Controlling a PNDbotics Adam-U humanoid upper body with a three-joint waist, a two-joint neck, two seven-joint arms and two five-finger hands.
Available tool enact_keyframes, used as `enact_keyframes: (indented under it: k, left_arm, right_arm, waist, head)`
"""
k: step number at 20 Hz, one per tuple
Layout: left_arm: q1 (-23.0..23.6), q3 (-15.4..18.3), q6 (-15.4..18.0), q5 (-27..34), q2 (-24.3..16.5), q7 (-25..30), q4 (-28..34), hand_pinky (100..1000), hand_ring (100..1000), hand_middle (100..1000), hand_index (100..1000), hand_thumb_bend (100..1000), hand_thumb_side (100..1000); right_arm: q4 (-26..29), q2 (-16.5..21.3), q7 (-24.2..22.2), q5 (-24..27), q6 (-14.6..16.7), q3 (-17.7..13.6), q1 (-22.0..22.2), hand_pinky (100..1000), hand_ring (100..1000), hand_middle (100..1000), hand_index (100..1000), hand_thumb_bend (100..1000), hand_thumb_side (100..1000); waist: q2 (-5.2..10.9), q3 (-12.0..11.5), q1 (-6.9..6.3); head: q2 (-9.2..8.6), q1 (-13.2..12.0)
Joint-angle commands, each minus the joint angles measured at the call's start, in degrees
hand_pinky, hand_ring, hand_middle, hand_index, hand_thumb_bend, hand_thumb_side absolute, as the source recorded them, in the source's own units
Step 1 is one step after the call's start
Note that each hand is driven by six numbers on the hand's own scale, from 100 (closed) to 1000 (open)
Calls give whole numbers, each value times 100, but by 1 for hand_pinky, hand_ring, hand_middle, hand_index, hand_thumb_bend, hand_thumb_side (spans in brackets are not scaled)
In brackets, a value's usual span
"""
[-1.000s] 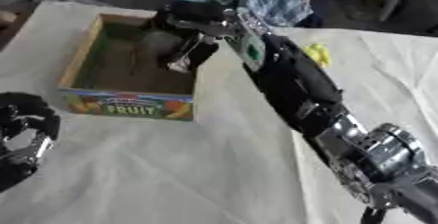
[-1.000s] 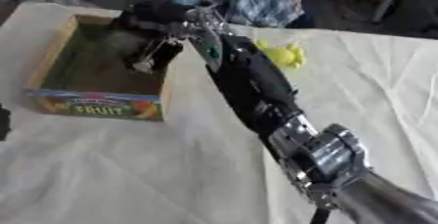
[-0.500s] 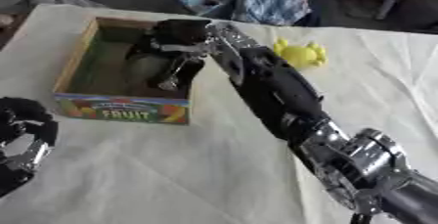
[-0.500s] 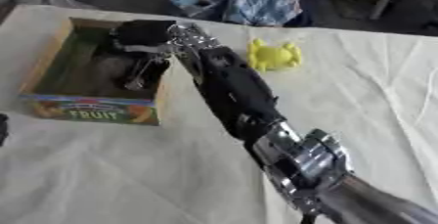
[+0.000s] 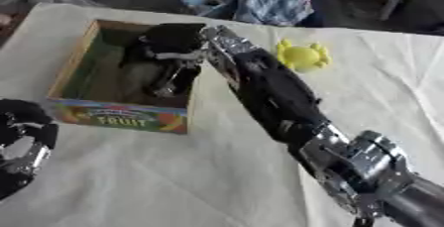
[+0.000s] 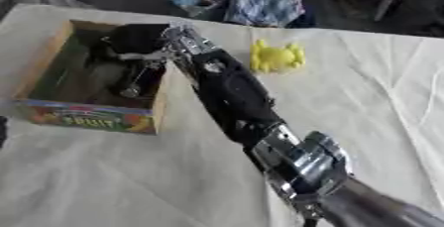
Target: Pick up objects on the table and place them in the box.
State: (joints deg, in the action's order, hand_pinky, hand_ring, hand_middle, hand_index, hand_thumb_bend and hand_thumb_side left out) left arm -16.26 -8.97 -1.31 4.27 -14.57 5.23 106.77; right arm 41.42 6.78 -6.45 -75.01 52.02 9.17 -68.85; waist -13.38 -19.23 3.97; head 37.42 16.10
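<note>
Your right robot hand point(image 5: 169, 52) inside box point(image 5: 69, 75), finger state unclear; release low, retreat clear of rim.

An open cardboard box point(image 5: 119, 116), its front printed "FRUIT", sits near the table's point(image 5: 173, 181) left edge. A yellow crab-shaped toy point(image 5: 302, 56) lies flat toward the far edge, to the box's right and well apart.

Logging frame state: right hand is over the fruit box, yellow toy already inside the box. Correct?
Not quite. The right hand is over the fruit box, but the yellow toy lies on the table, outside the box to its right, as the left eye view shows.
</note>
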Motion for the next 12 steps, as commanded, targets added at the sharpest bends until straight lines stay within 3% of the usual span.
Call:
enact_keyframes:
  k: [1, 6, 12]
  left_arm:
    - [-87, 5, 10, 31, -39, 11, 116, 537, 626, 566, 655, 338, 100]
    - [-75, 5, 11, 28, -42, 11, 108, 537, 626, 565, 655, 341, 100]
    - [-65, 5, 11, 29, -48, 8, 101, 536, 625, 565, 655, 346, 100]
  right_arm:
    - [96, 49, 80, -61, -5, 27, -193, 763, 789, 835, 921, 150, 510]
    - [142, 87, 17, 55, -5, 81, -243, 791, 833, 873, 936, 189, 625]
    - [220, 117, -267, 321, -5, 154, -264, 815, 869, 912, 955, 313, 796]
  waist:
    - [125, 4, -42]
    - [142, 49, -43]
    - [163, 89, -48]
  head:
    - [-57, -10]
    - [-56, -19]
    - [-61, -22]
